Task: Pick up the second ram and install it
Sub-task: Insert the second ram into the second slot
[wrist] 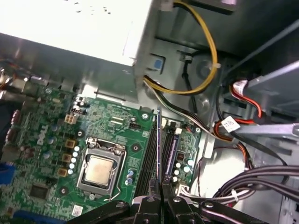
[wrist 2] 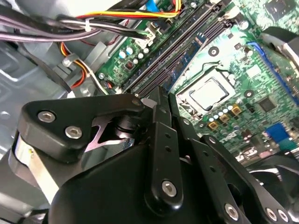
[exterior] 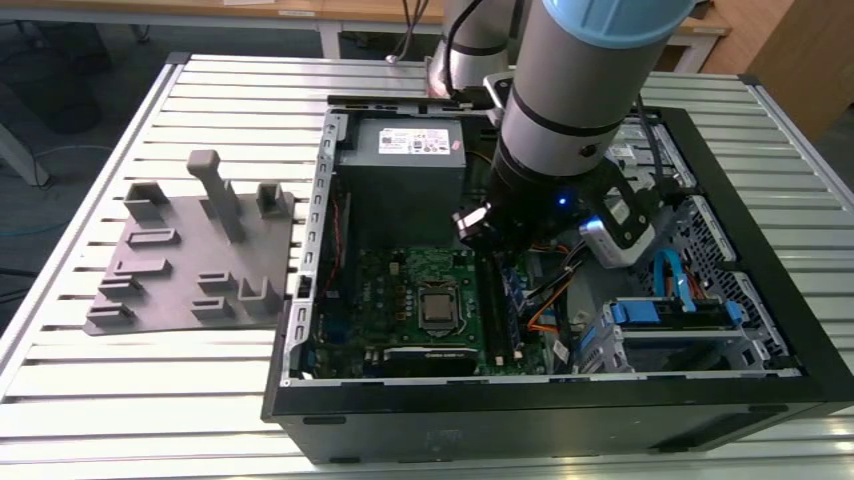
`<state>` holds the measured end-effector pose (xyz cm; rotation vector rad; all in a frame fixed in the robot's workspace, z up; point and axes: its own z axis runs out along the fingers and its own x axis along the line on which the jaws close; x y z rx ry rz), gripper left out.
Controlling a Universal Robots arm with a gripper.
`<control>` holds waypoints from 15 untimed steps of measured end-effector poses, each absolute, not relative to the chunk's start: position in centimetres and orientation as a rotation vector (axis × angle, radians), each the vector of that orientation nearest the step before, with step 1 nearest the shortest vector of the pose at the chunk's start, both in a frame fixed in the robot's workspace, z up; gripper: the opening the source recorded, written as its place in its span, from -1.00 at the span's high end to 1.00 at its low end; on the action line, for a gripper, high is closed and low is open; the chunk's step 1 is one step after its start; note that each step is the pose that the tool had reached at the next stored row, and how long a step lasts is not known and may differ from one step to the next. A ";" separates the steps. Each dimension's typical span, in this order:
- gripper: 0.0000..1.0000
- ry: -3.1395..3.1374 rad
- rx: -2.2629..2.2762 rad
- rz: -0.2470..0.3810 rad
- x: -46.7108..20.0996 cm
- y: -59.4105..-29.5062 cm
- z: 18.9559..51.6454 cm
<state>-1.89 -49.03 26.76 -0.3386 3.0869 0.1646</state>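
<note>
**Desk:** Where's the second ram?

**Me:** In the first wrist view I see it edge-on, a thin strip (wrist: 159,144) pinched upright in my claw (wrist: 160,198), over the dark slots (wrist: 150,154) beside the processor socket (wrist: 99,169). Its faces are hidden.

**Desk:** And from outside?

**Me:** The arm (exterior: 567,120) blocks the claw. The grey tray (exterior: 187,255) sits on the table (exterior: 120,400) at nine o'clock from the case (exterior: 534,420).

Slatted metal table (exterior: 200,400) with grey moulded tray (exterior: 187,265), open computer case (exterior: 561,410).
</note>
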 end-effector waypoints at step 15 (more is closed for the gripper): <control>0.79 3.096 -0.150 0.159 -1.9 -49.0 26.7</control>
